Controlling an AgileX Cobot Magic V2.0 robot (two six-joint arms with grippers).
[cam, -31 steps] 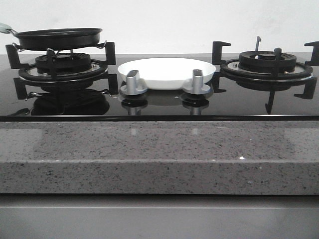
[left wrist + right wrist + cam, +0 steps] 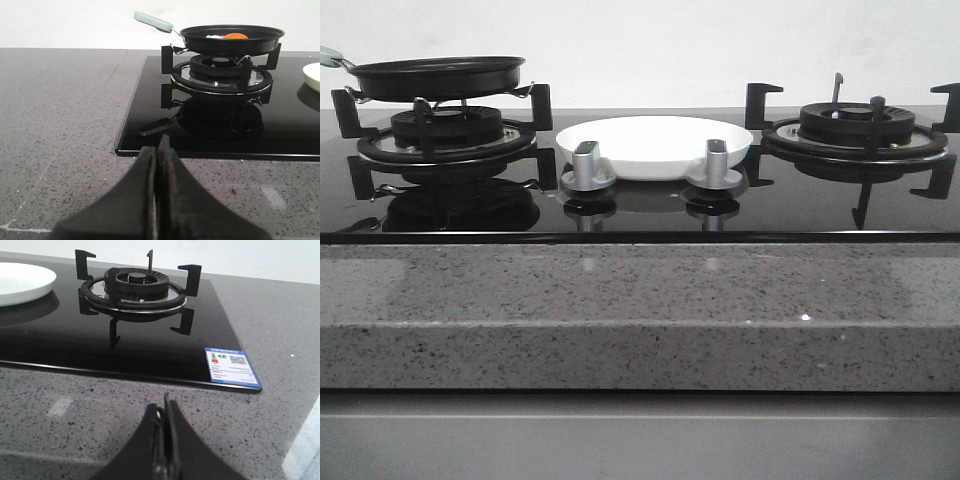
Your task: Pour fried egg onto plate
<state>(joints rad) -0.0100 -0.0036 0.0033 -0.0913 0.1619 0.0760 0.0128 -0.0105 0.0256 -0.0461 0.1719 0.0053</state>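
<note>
A black frying pan point(image 2: 437, 76) with a pale green handle point(image 2: 153, 21) rests on the left burner's grate. Inside it lies the fried egg point(image 2: 227, 36), white with an orange yolk, seen only in the left wrist view. The white plate point(image 2: 655, 146) sits on the glass hob between the two burners, behind two silver knobs; its edge shows as the plate point(image 2: 312, 76) and the plate point(image 2: 22, 283) in the wrist views. My left gripper point(image 2: 158, 146) is shut and empty, low over the granite counter in front of the pan. My right gripper point(image 2: 165, 407) is shut and empty, before the right burner.
The right burner point(image 2: 855, 130) with its black grate is bare. Two silver knobs point(image 2: 587, 168) stand in front of the plate. A blue energy label point(image 2: 231, 366) is stuck on the hob's near right corner. Speckled grey granite counter point(image 2: 60, 125) surrounds the black glass hob.
</note>
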